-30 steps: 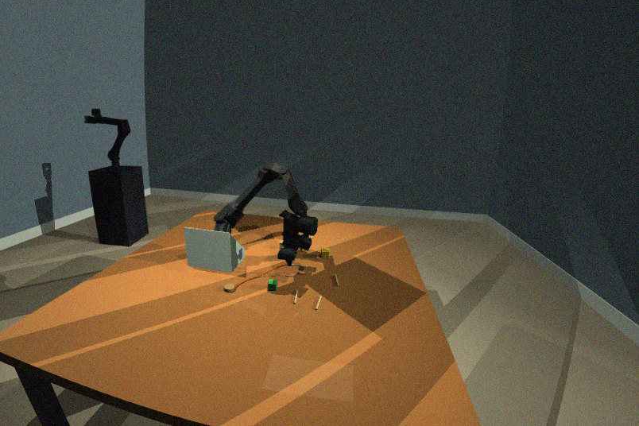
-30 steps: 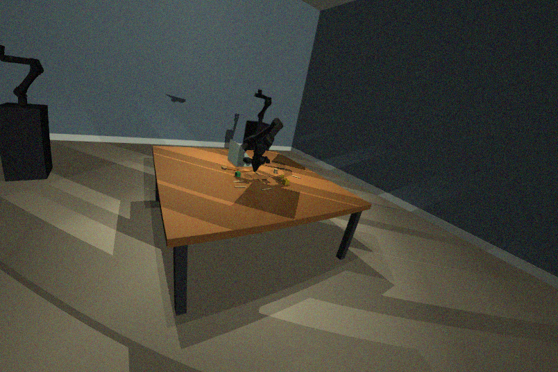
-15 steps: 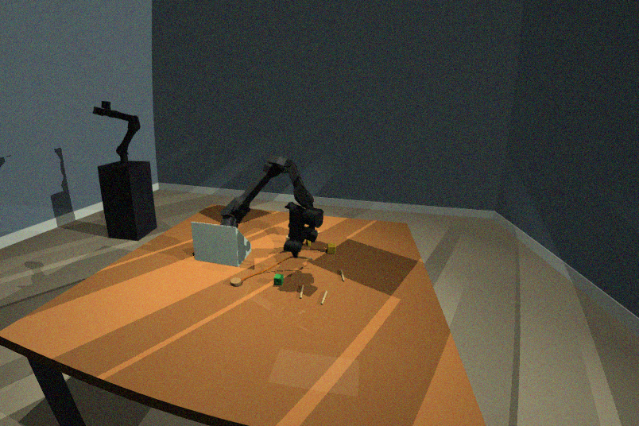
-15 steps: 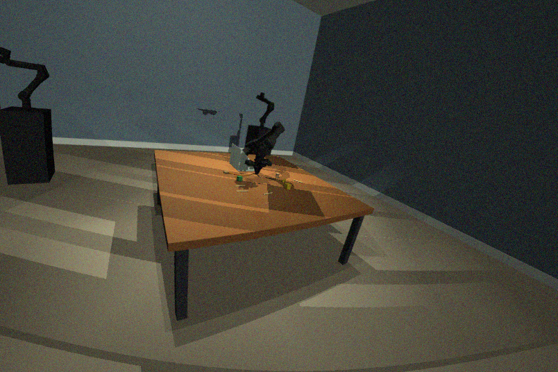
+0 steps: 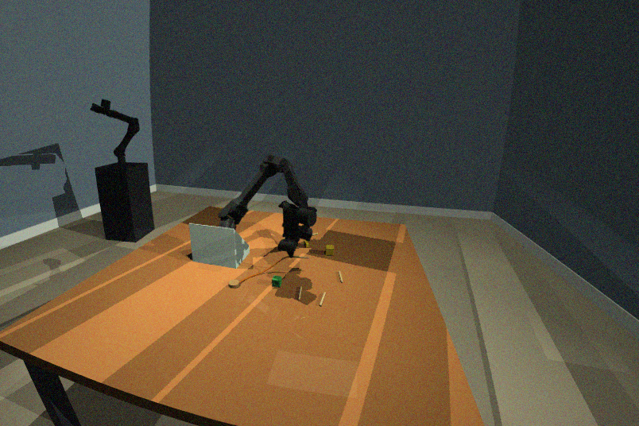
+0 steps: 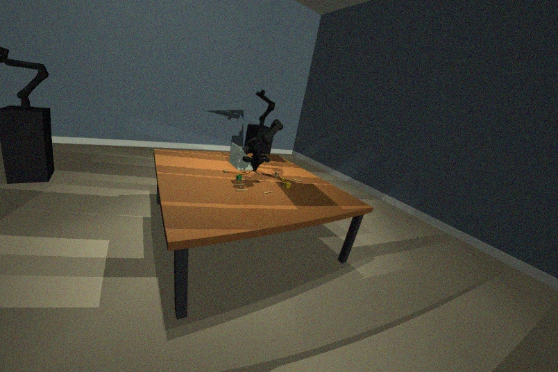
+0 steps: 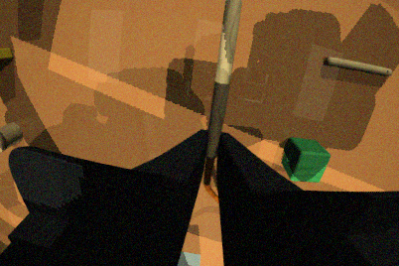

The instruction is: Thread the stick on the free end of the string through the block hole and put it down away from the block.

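Note:
My gripper (image 5: 291, 255) (image 6: 255, 171) (image 7: 212, 139) is shut on the pale wooden stick (image 7: 225, 58) near its string end, above the table. The stick's free part points away from the fingers, up the wrist view. The orange string (image 5: 259, 273) (image 7: 212, 193) runs from between the fingers down to the round wooden button (image 5: 234, 284) on the table. The block with the hole cannot be made out surely; a small tan object (image 6: 276, 173) stands beyond the gripper in the exterior view, its hole not visible.
A green cube (image 5: 276, 281) (image 6: 239, 177) (image 7: 307, 160) lies between the button and loose sticks (image 5: 322, 299) (image 5: 340, 276) (image 7: 359, 66). A yellow cube (image 5: 329, 249) (image 6: 287, 184) lies beyond them. A pale blue panel (image 5: 212, 245) stands by the arm's base. A grey rounded object (image 7: 10, 136) shows at the wrist view's left edge.

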{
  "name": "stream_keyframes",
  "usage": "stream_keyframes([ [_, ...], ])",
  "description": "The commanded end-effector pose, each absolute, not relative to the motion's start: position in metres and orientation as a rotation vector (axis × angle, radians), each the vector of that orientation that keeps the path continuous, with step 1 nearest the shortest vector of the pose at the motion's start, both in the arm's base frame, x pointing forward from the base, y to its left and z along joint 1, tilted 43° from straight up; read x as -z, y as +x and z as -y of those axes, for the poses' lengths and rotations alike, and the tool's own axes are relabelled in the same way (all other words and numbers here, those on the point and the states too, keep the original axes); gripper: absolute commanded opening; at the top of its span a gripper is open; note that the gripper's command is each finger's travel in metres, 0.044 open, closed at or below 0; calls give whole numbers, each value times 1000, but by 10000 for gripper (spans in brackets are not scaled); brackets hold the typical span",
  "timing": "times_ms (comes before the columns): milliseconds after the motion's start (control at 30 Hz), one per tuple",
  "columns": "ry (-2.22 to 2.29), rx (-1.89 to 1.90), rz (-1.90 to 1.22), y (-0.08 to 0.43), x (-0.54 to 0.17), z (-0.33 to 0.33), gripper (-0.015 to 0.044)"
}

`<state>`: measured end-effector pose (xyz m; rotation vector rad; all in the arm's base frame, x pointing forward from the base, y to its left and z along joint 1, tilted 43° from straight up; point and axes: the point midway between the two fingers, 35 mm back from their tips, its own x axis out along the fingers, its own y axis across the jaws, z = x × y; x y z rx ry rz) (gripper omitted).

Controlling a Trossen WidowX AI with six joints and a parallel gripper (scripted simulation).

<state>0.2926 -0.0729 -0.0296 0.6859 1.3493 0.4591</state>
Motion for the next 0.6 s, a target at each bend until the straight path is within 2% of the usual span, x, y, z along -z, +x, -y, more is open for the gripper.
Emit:
stream_keyframes([
  [0,693,-457,-1341,287,29,76,0],
  [567,702,-439,-1296,271,27,93,0],
])
